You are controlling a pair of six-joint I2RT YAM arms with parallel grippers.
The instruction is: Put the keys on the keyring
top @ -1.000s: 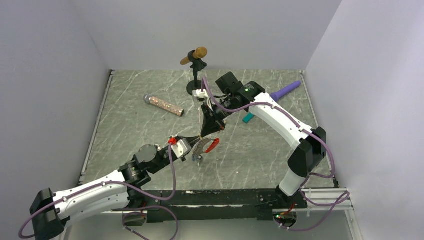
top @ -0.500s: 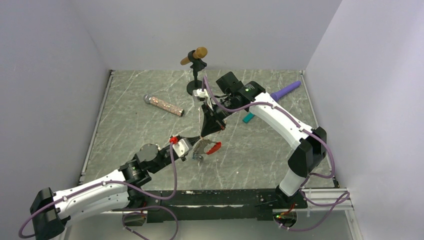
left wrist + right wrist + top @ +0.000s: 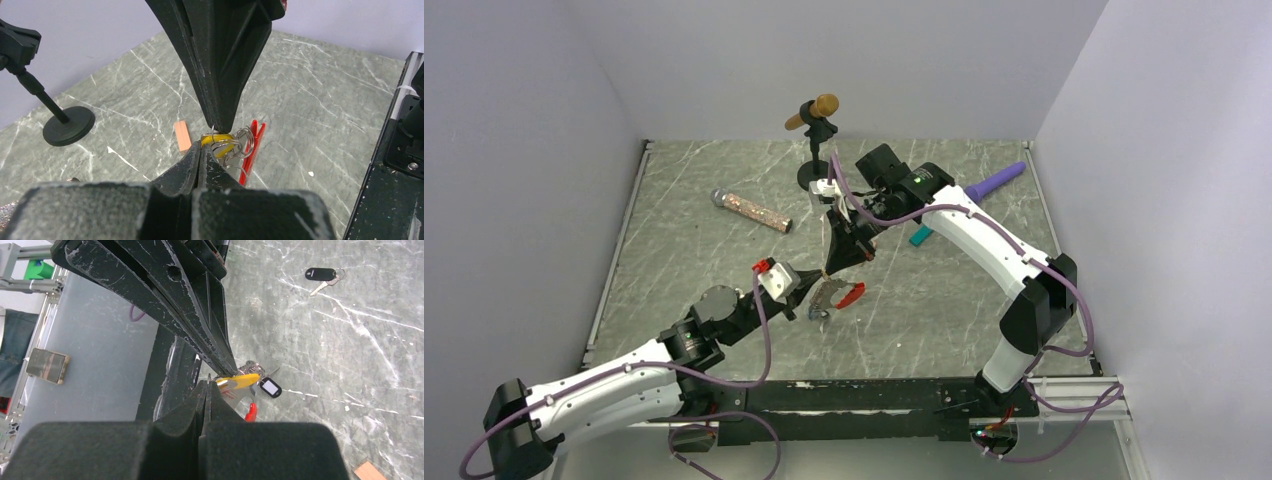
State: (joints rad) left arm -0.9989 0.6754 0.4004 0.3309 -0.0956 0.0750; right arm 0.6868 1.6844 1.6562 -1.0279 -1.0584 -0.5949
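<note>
The grey marbled table (image 3: pixel 704 260) carries everything. Above its middle, the left gripper (image 3: pixel 202 152) and the right gripper (image 3: pixel 207 386) meet tip to tip, both clenched.

A black stand with a round base (image 3: pixel 67 126) rises beyond the right gripper, and a brown cylinder (image 3: pixel 816 108) is clipped at its top. A copper glittery cylinder (image 3: pixel 754 211) lies well apart from the left gripper, on its far left side. A purple cylindrical stick (image 3: pixel 996 180) rests behind the right arm, near the wall. A teal rectangular block (image 3: pixel 920 237) lies beside that arm's forearm. A salmon-orange rectangular block (image 3: pixel 182 136) sits on the table below the right gripper.

The keyring (image 3: pixel 241 145), a cluster of thin silvery rings with a red oblong plastic fob, hangs right at the two tips. The right gripper pinches one of its thin wire loops. The left gripper's jaws close on the end of the yellow-tagged key (image 3: pixel 241 381), which lies against the rings. A small black tag with a white label (image 3: pixel 270 387) hangs in the same cluster, just beyond the yellow one. A black-tagged key (image 3: pixel 322 274) lies flat on the table, well apart from the right gripper.
</note>
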